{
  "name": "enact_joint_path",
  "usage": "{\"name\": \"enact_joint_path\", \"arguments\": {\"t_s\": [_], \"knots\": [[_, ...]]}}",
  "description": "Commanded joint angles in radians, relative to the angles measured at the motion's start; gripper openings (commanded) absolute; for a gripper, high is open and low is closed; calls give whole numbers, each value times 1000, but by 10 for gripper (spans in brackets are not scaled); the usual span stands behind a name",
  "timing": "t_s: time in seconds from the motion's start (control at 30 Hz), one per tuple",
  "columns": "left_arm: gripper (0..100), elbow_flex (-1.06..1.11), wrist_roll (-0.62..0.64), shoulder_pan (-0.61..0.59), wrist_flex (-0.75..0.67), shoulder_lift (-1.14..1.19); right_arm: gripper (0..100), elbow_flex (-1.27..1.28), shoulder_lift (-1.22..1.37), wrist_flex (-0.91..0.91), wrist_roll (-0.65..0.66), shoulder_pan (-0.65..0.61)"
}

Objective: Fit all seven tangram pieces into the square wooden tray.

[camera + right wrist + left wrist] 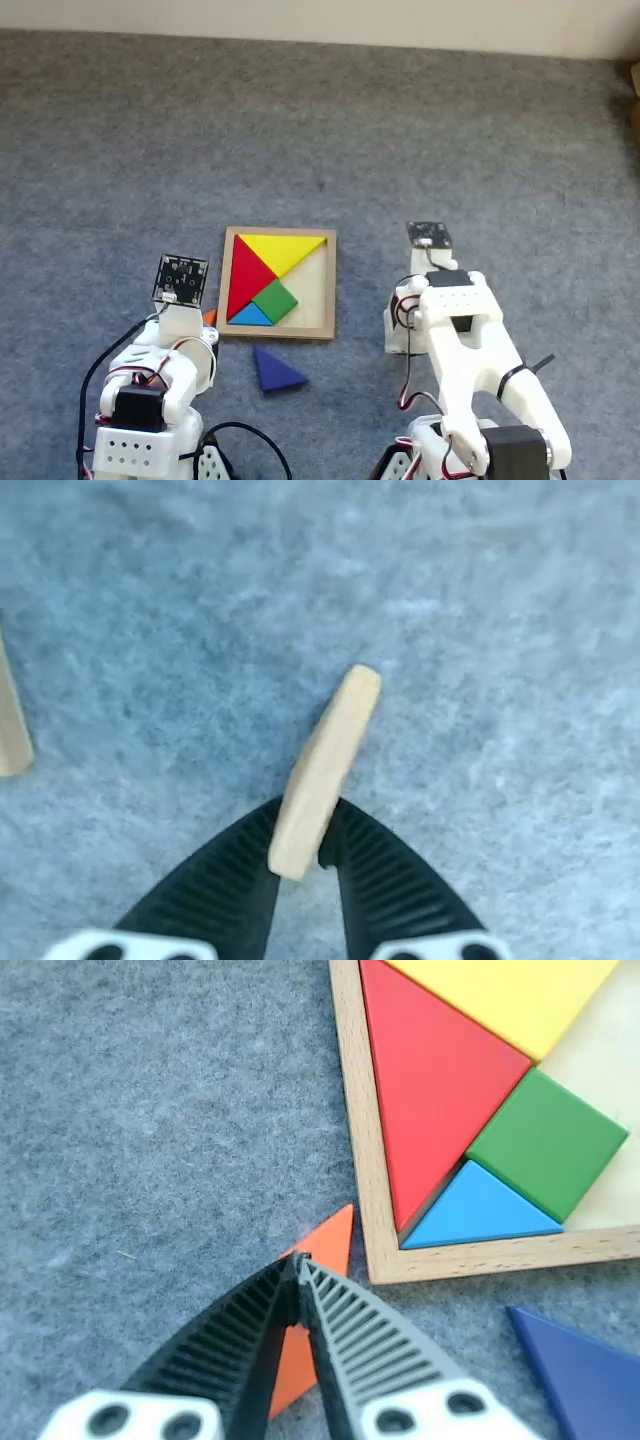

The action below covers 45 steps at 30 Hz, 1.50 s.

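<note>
Square wooden tray (275,333) lies on grey felt (450,130); yellow (285,250), red (247,280), green (275,300) and light blue (249,315) pieces are seated inside. Dark blue triangle (277,370) lies just outside its near edge. Orange piece (335,1245) lies off its near-left corner, with my left gripper (300,1260) above it, jaws closed together. Right of the tray, right gripper (305,820) pinches a pale wooden piece (325,765). Pale wall (400,25) lies beyond the tray's far side.

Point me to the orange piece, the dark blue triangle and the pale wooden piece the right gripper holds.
orange piece (330,1243), left wrist view, near its pointed tip.
dark blue triangle (275,370), high view, middle of its face.
pale wooden piece (325,750), right wrist view, middle of its narrow edge.
</note>
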Motion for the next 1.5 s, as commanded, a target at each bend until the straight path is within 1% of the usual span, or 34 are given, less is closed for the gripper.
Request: {"name": "enact_joint_path", "arguments": {"t_s": [0.0, 0.1, 0.13, 0.27, 0.63, 0.8, 1.03, 1.2, 1.33, 1.47], "knots": [[9, 21, 9, -1, 5, 1, 111, -30, -30, -7, -74, 10], [9, 21, 9, -1, 5, 1, 198, -79, -30, 73, -118, 10], [9, 21, 9, -1, 5, 1, 213, -102, -30, 107, -123, 10], [9, 21, 9, -1, 5, 1, 216, -185, -24, 177, -126, 8], [9, 21, 9, -1, 5, 1, 216, -209, -19, 173, -110, 8], [9, 21, 9, -1, 5, 1, 216, -208, -19, 171, 89, 8], [9, 21, 9, -1, 5, 1, 216, -170, -13, 154, 192, 8], [9, 21, 9, -1, 5, 1, 216, -105, 67, 30, 221, 10], [9, 21, 9, -1, 5, 1, 213, -107, 148, -7, 221, 10], [9, 21, 9, -1, 5, 1, 147, -107, 173, -10, 221, 13]]}}
